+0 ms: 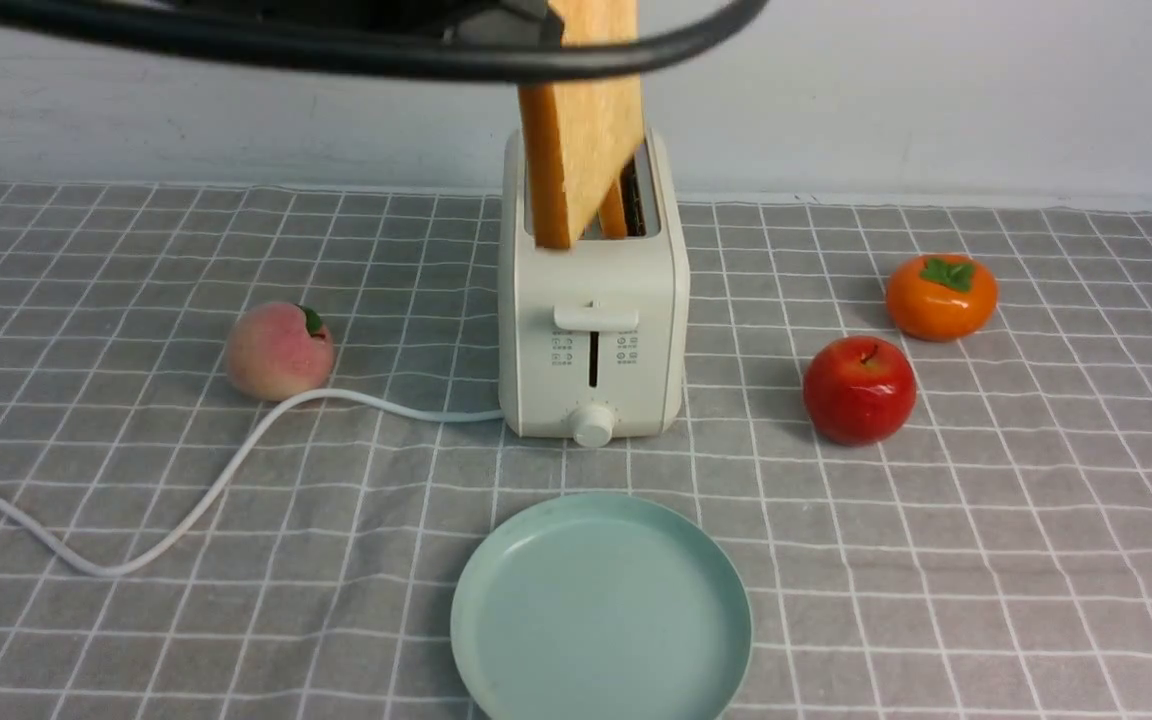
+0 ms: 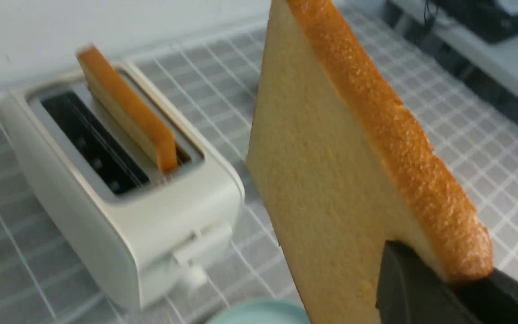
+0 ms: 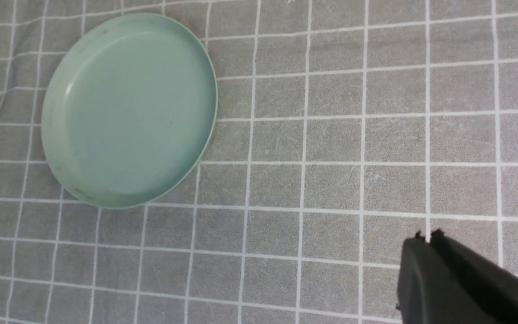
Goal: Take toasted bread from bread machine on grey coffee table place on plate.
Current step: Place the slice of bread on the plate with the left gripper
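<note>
- Square golden toast slice [image 2: 326,180] — light, stiff, likely crumbly — hangs above the cream two-slot toaster [image 1: 591,330], firm crust corner pinched by left claw [image 2: 454,276].
- Round mint plate [image 1: 601,610] sits at grey checked tabletop [image 1: 936,560]'s near edge; right claw [image 3: 425,238] pressed together.

Golden, orange-crusted toasted bread [image 2: 322,180]; cream bread machine [image 1: 591,300]; mint plate [image 1: 601,610]; white-gridded grey table [image 1: 986,520].
</note>
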Tool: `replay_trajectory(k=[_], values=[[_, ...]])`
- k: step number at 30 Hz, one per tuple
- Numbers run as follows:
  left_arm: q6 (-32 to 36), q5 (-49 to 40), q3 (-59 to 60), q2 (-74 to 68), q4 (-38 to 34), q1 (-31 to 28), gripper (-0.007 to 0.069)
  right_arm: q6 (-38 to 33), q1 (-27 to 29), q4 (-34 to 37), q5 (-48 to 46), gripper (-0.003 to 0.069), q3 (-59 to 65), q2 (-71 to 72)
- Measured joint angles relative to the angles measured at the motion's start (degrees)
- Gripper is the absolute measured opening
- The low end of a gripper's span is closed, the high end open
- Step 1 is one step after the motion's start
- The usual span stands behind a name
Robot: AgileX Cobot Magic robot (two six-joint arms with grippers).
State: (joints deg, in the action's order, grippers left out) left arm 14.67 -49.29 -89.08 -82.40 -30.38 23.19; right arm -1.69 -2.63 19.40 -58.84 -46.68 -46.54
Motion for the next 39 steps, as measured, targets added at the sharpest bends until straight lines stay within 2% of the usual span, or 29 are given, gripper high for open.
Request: replay_trajectory(k=[5, 10, 11, 18, 23, 28, 31, 35, 37, 39], values=[[-0.11, -4.53, 8.65, -1.54, -3.2, 0.0, 0.0028, -0.18, 0.0, 0.21, 0.0, 0.0014, 0.0, 0.0], [3.07, -3.99, 18.67, -2.56, -11.35, 0.0, 0.0028, -1.69, 0.0, 0.9, -0.19, 0.0015, 0.0, 0.0], [5.78, -3.28, 21.96, -3.05, -14.65, 0.0, 0.0028, -2.35, 0.0, 1.09, -0.62, 0.0017, 0.0, 0.0], [11.08, -0.05, 28.57, -5.84, -23.61, 0.0, 0.0028, -3.19, 0.0, 1.16, -1.3, 0.0023, 0.0, 0.0], [12.88, 3.0, 29.0, -9.31, -26.28, 0.0, 0.0028, -3.19, 0.0, 1.16, -2.07, 0.003, 0.0, 0.0], [13.06, 3.11, 29.0, -11.15, -26.04, 0.0, 0.0028, -3.19, 0.0, 1.16, -2.58, 0.0033, 0.0, 0.0], [12.99, 3.11, 29.0, -11.28, -23.14, 0.0, 0.0043, -3.26, 0.0, 1.16, -2.85, 0.0033, 0.0, 0.0], [10.83, 3.63, 29.0, -11.3, -18.15, 0.0, 0.0126, -3.31, 0.0, 1.94, -3.03, 0.0034, 0.0, 0.0], [9.39, 4.11, 29.0, -11.49, -14.77, 0.0, 0.0218, -3.31, 0.0, 3.33, -3.77, 0.0035, -0.16, -0.32], [8.09, 4.8, 29.07, -11.49, -12.54, 0.0, 0.0272, -3.31, 0.0, 4.12, -4.46, 0.0035, -0.94, -1.06]])
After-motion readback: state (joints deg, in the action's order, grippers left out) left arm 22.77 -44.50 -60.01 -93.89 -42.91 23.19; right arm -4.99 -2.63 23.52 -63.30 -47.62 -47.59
